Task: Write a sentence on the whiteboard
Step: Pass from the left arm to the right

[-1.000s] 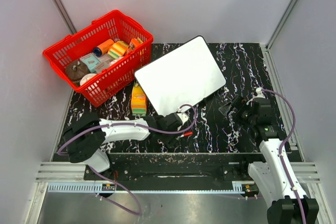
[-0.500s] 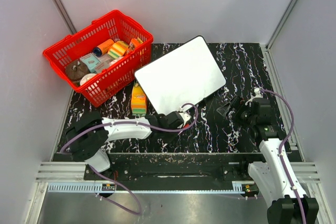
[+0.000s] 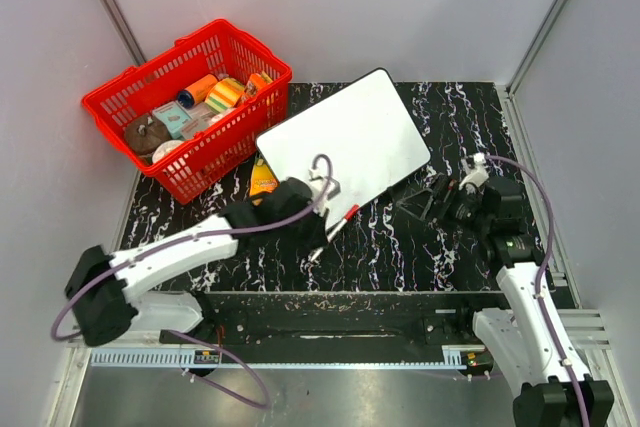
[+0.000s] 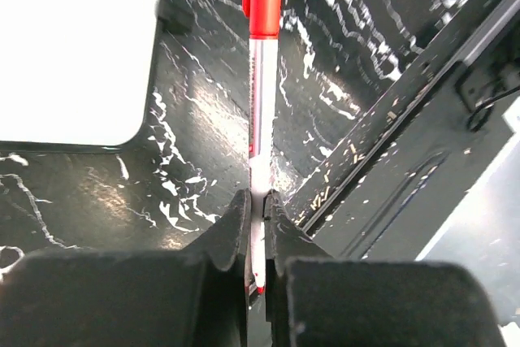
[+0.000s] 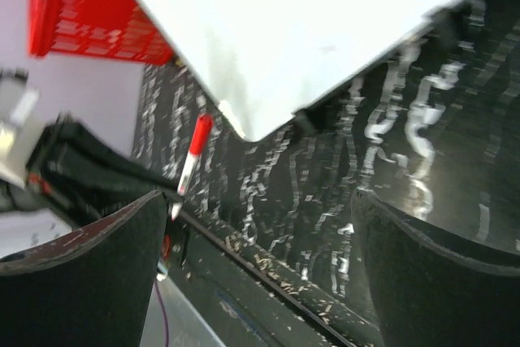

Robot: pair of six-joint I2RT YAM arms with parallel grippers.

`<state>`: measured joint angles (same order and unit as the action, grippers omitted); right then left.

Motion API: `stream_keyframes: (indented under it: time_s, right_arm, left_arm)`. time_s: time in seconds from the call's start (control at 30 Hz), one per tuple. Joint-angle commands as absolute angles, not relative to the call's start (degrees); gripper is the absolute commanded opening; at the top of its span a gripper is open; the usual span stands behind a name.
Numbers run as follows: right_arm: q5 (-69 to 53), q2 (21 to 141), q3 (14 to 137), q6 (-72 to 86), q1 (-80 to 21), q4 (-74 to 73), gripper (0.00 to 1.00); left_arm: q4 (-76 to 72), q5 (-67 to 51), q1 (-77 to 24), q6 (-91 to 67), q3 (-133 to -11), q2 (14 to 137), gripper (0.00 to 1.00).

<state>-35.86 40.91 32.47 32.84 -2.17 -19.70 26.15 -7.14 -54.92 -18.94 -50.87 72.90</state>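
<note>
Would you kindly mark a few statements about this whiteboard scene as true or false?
1. The left end effector is shut on the pen. True.
2. The whiteboard bears red writing. False: its surface is blank.
3. The right end effector grips the whiteboard's corner. False: it is open and holds nothing.
4. The basket holds several items. True.
</note>
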Motion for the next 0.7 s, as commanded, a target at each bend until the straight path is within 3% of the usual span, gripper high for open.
stream_keyframes:
  time_s: [0.0, 0.17, 0.3, 0.47, 0.67]
  right_arm:
    - [-44.9, 40.9, 36.6, 35.2, -9.3, -9.2, 0.99]
    - [-41.0, 45.2, 41.2, 37.3, -26.4, -4.2, 0.95]
    - [-38.9, 50.8, 42.6, 39.7, -33.1, 4.3, 0.87]
    - [-37.5, 55.2, 41.9, 44.9, -35.8, 12.7, 0.75]
    - [-36.9, 58.0, 41.6, 47.4, -38.6, 18.7, 0.68]
  left_arm:
    - [27.8, -16.7, -49.8, -20.6, -53.8, 64.9, 0.00]
    - [28.6, -23.7, -45.6, -21.4, -54.7, 59.8, 0.00]
    - [27.8, -28.6, -45.2, -22.4, -55.3, 56.3, 0.00]
    - [26.0, -29.4, -45.2, -23.9, -55.3, 53.2, 0.00]
    - [23.1, -31.2, -45.2, -25.8, -54.3, 51.6, 0.00]
